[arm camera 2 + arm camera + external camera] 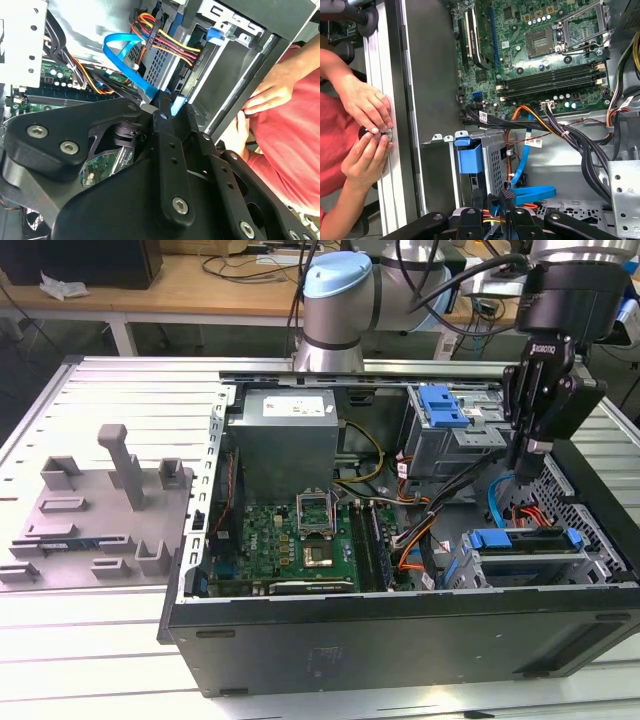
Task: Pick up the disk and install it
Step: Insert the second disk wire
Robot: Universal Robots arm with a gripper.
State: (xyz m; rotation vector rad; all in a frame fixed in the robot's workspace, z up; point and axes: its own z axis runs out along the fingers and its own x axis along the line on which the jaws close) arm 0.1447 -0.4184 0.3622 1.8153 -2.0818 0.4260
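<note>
The disk (525, 540), a silver drive under a bright blue carrier bracket, sits in the drive cage at the front corner of the open computer case (400, 630), on the exterior view's right. Its blue bracket (470, 159) also shows in the first wrist view, slotted in the cage. My gripper (525, 455) hangs above and slightly behind that cage, apart from the disk. In both wrist views its fingers (164, 117) stand close together, holding nothing. A thin blue cable (125, 45) runs just beyond the fingertips.
A person's hands (367, 107) rest on the table rail beside the case, next to the cage wall. Inside the case are the motherboard (300, 540), power supply (285, 435), an upper cage with a blue bracket (445, 405) and cable bundles (580, 145). A grey fixture plate (100, 510) lies left.
</note>
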